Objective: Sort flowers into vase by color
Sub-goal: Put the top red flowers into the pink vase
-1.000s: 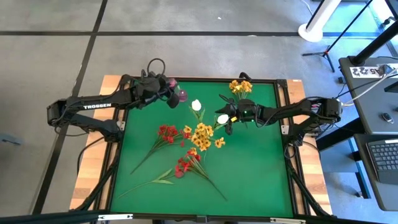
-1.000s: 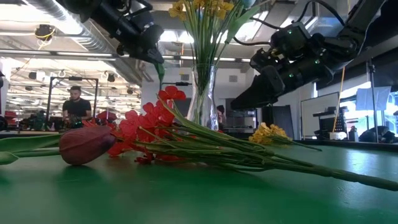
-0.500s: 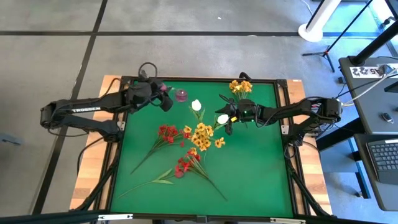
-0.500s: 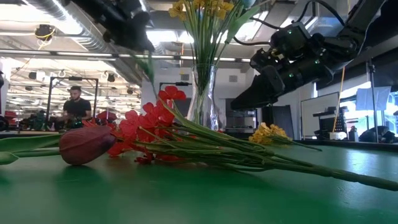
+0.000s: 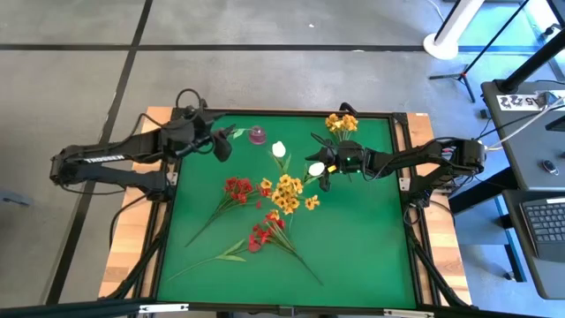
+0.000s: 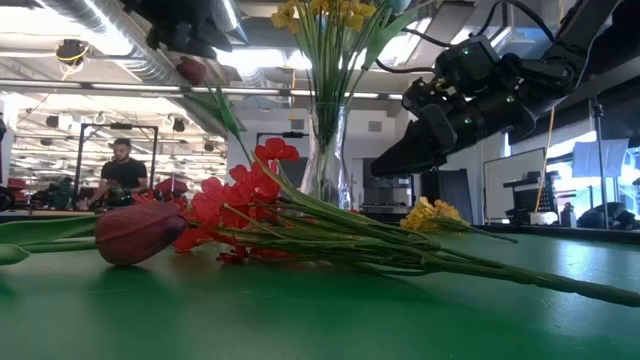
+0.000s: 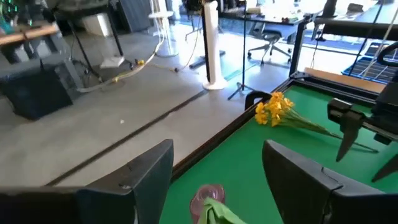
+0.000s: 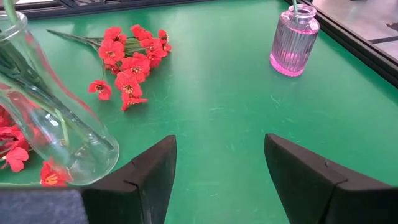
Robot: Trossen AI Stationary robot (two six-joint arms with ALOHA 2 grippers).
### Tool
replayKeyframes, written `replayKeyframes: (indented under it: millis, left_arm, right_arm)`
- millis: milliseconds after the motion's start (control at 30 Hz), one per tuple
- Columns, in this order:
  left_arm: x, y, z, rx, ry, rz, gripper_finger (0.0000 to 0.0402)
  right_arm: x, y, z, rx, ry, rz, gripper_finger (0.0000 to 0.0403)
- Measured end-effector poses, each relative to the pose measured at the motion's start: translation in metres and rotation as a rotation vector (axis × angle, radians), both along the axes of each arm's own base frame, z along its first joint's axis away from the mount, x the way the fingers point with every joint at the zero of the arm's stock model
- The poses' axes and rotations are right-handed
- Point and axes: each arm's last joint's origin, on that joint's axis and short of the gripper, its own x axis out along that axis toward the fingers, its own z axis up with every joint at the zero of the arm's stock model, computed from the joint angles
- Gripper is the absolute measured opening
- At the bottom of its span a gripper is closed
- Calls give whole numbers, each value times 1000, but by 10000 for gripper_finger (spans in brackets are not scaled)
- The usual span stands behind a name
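Observation:
A small pink vase (image 5: pixel 257 134) stands at the table's far left. A green stem and leaf (image 5: pixel 235 132) lean out of it toward my left gripper (image 5: pixel 218 147), which hangs open a short way off. In the low view a dark red bud (image 6: pixel 195 70) shows just under that gripper (image 6: pixel 185 30). A clear glass vase (image 6: pixel 325 160) with yellow flowers (image 5: pixel 287 192) stands mid-table. Red flowers (image 5: pixel 237 187) and more red ones (image 5: pixel 263 237) lie on the green mat. My right gripper (image 5: pixel 324 175) hovers open beside a white bud (image 5: pixel 316 168). A second white bud (image 5: pixel 279 149) is nearby.
A loose yellow spray (image 5: pixel 342 122) lies at the far edge. A dark red tulip bud (image 6: pixel 140 232) lies close to the low camera. The mat's near right part (image 5: pixel 371 247) holds nothing. A person (image 6: pixel 122 170) sits in the room far behind the table.
My left gripper has drawn back from the pink vase toward the table's left edge and has risen. The vase, in view beside the gripper before, still shows. The stem stays in the vase and now leans toward the gripper.

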Motion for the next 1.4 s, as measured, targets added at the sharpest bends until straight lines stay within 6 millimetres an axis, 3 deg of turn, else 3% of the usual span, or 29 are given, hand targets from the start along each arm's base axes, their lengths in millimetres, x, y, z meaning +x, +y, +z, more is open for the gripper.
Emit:
replayKeyframes:
  millis: [200,333,567,867,1000,1233,1400]
  left_arm:
    - [-17,-21,32,-104,-6,-69,240]
    - [-20,-42,32,-213,52,-146,240]
    - [-6,-83,-3,-461,251,-208,240]
    - [22,-145,-60,-621,554,-177,240]
    - [23,-167,-92,-635,647,-133,240]
    - [8,-171,-136,-683,665,22,240]
    - [11,-164,-159,-777,614,23,240]
  right_arm:
    - [0,0,0,-8,1,-11,241]
    - [0,-1,0,-22,5,-30,241]
    - [0,-1,0,-37,7,-30,241]
    - [0,-1,0,-38,6,-30,241]
    - [0,-1,0,-39,4,-30,241]
    - [0,-1,1,-39,0,-29,241]
    - [0,-1,1,-39,0,-29,241]
